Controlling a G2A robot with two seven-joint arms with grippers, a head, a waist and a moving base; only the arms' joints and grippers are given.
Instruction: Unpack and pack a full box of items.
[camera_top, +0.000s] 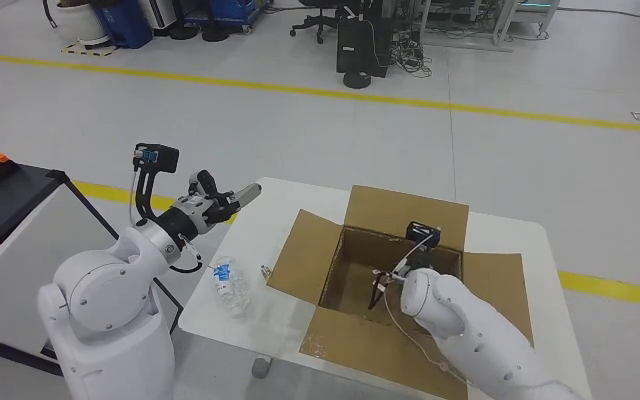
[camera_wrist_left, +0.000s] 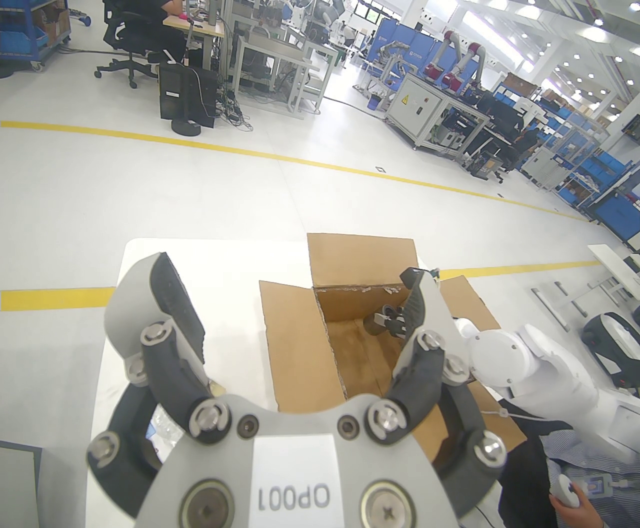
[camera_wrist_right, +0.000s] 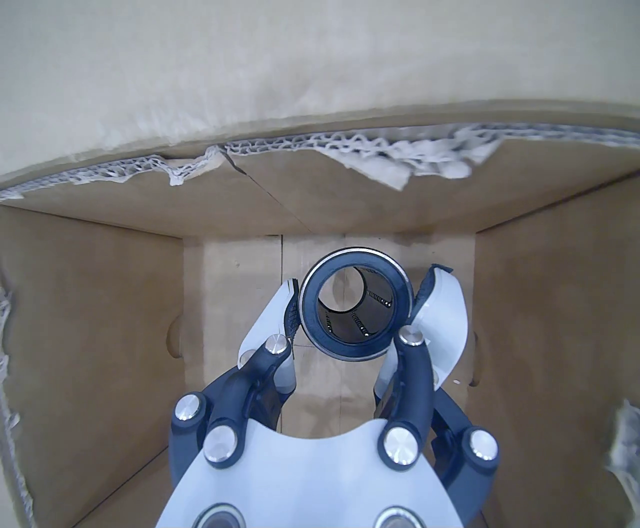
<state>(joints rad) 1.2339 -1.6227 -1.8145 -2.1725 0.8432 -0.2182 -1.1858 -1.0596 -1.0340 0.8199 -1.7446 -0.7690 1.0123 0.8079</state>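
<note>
Down inside the open cardboard box (camera_top: 400, 215), a hollow metal cylinder (camera_wrist_right: 365, 320) with dark ring ends and rows of small balls along its bore is hanging above the box floor. It is being held crosswise to the right gripper (camera_wrist_right: 361, 300), its open end facing the wrist camera. The white fingers (camera_wrist_right: 440, 305) are pressing against it from both sides, clamped on its outer wall. Brown walls (camera_wrist_right: 90, 310) are rising on all sides of the gripper, and the torn corrugated edge of a flap is showing above it. In the top view the right gripper (camera_top: 385, 285) is reaching into the box from the near side, with all four flaps folded outward.

Just beside the box's left flap, a clear plastic bottle (camera_top: 230, 283) is lying on its side on the white tabletop (camera_top: 500, 235), and a small item (camera_top: 265, 270), too small to identify, is sitting between the bottle and the flap.

Farther out, the left gripper (camera_wrist_left: 290, 285) is hovering over the tabletop's far left corner, well apart from the box, its dark-padded fingers (camera_wrist_left: 170, 300) spread wide and holding nothing.
</note>
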